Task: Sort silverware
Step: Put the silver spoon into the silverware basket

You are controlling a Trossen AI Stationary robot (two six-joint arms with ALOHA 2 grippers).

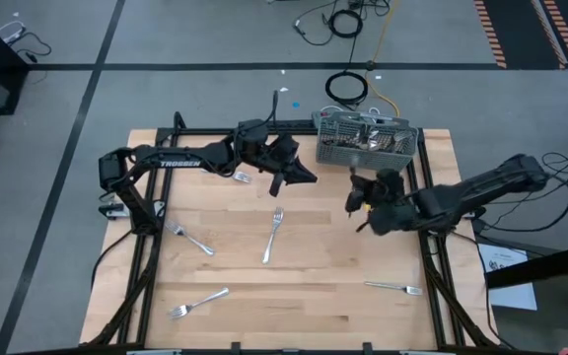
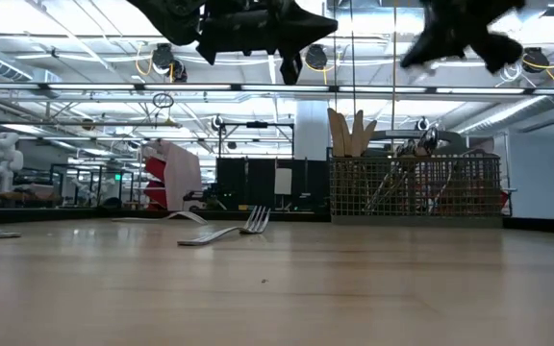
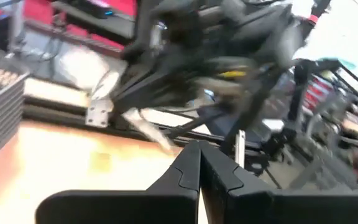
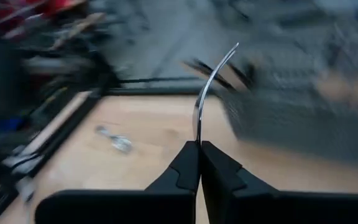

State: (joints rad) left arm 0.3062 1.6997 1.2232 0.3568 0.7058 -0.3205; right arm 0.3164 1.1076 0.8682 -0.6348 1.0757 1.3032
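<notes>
Near caddy (image 1: pixel 368 139), right claw (image 4: pixel 199 144) on utensil (image 4: pixel 209 87)

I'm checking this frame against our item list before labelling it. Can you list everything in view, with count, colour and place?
Loose forks: five, silver, lying on the table, one near the middle, one at left, one front left, one front right, one under the left arm.
Held utensil: one, silver, slim and curved, rising from the right gripper; its type cannot be told.
Caddy: one, grey mesh, back edge of the table, holding silverware.
Table: one, light wood.
Cables: black and yellow, on the floor behind the table.
Left gripper: dark, fingers shut, empty, above the table's back middle.
Right gripper: dark, fingers shut on the utensil, in front of the caddy.
</notes>
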